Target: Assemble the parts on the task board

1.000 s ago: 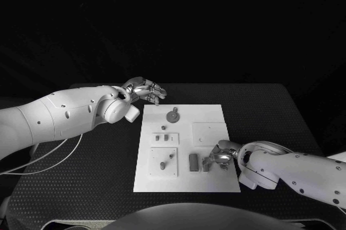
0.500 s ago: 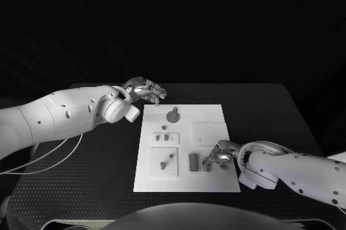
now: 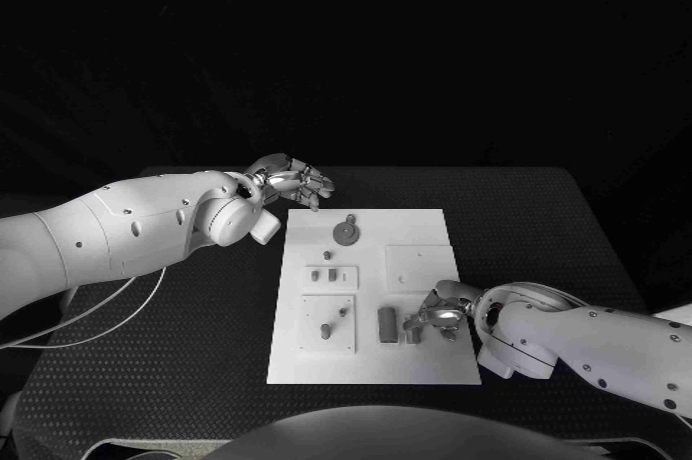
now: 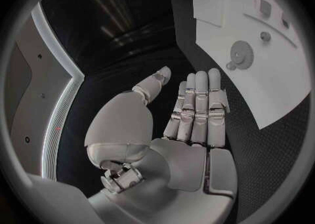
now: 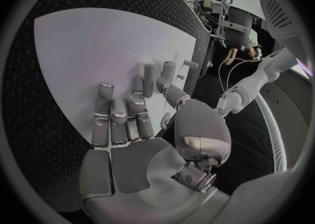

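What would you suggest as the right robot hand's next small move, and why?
Probably a small lift to check the grasp: the right robot hand hovers over the task board beside the dark bar part, fingers curled, but whether it holds anything is unclear.

The scene is dim, and the background beyond the table [image 3: 577, 230] falls off into full black. Light comes from above: the white board [image 3: 411, 355] and the white arms are the brightest areas, close to washed out, while the table's dark weave stays faint. Small parts cast short soft shadows on the board. Both wrist views bend straight edges strongly near the rim and darken there. The left robot hand [image 4: 190, 114] is sharp, with soft gleams on its metal.
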Tool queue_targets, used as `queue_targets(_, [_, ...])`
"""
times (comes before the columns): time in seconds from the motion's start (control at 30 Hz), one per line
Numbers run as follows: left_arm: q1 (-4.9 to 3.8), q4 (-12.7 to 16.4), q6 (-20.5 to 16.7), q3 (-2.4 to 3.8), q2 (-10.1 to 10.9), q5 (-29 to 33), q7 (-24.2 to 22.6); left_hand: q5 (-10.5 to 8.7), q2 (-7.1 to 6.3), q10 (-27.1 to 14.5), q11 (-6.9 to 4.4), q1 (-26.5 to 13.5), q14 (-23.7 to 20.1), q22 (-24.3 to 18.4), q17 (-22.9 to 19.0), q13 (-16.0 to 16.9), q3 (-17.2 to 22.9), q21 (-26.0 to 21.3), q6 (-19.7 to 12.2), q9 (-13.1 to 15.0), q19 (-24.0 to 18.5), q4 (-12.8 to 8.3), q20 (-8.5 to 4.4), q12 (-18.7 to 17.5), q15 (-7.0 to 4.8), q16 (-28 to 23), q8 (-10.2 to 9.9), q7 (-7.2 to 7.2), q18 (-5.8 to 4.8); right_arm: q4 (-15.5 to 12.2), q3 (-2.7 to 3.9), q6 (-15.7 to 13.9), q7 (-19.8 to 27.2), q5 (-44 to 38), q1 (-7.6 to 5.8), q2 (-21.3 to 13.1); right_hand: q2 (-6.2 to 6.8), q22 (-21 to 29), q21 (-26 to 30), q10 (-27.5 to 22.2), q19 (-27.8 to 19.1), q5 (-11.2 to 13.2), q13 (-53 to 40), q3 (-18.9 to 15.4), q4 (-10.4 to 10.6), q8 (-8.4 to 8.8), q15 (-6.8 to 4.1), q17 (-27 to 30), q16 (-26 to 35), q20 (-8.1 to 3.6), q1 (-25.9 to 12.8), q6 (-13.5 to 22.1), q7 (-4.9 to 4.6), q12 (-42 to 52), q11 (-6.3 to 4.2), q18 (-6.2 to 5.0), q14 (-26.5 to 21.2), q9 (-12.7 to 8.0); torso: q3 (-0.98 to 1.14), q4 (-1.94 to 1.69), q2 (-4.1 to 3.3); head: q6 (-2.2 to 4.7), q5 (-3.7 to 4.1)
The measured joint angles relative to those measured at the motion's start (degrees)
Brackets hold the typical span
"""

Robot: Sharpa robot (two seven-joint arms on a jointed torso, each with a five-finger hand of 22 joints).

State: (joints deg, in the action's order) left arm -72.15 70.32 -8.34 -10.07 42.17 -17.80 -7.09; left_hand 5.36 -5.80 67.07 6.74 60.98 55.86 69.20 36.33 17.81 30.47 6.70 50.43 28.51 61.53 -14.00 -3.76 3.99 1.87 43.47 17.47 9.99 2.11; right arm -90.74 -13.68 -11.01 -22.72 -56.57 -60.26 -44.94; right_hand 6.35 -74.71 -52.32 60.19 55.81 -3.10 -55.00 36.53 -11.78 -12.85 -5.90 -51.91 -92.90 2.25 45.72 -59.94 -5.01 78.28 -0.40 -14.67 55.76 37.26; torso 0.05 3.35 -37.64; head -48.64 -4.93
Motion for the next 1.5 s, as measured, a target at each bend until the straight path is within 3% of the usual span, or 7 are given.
queue_targets(0.8, [0.00, 0.0, 0.1, 0.00, 0.1, 0.0, 0.0, 0.00, 0.00, 0.0, 0.00, 0.0, 0.0, 0.0, 0.0, 0.0, 0.0, -0.2, 0.0, 0.0, 0.0, 0.0, 0.00, 0.0, 0.00, 0.0, 0.0, 0.00, -0.39, -2.1, -0.14, -0.7, 0.2, -1.2, 0.24, -1.7, 2.27, -0.1, 0.1, -0.1, 0.2, 0.0, 0.1, 0.0, 3.3, 0.09, -0.03, 0.0, 0.0, -0.21, -2.3, 0.3, -0.34, 0.0, 0.10, 0.00, 0.0, -0.2, -0.02, -0.02, 0.01, 0.17, -0.40])
queue_targets(1.5, [0.00, 0.0, 0.1, 0.00, 0.1, 0.0, 0.0, 0.00, 0.00, 0.0, -0.01, 0.0, 0.0, 0.1, 0.0, 0.0, 0.0, -0.2, 0.0, 0.0, 0.0, 0.0, 0.00, 0.0, 0.00, 0.0, 0.0, 0.00, -0.40, -2.5, 0.22, -0.8, 0.2, -2.3, 0.20, -2.0, 2.26, -0.1, 0.1, -0.1, 0.4, 0.0, 0.0, 0.2, 3.7, 0.09, 0.05, -0.1, 0.0, -0.42, -2.3, 0.3, -0.37, 0.0, 0.10, 0.00, 0.0, -0.2, 0.02, 0.03, 0.01, 0.14, -0.60])
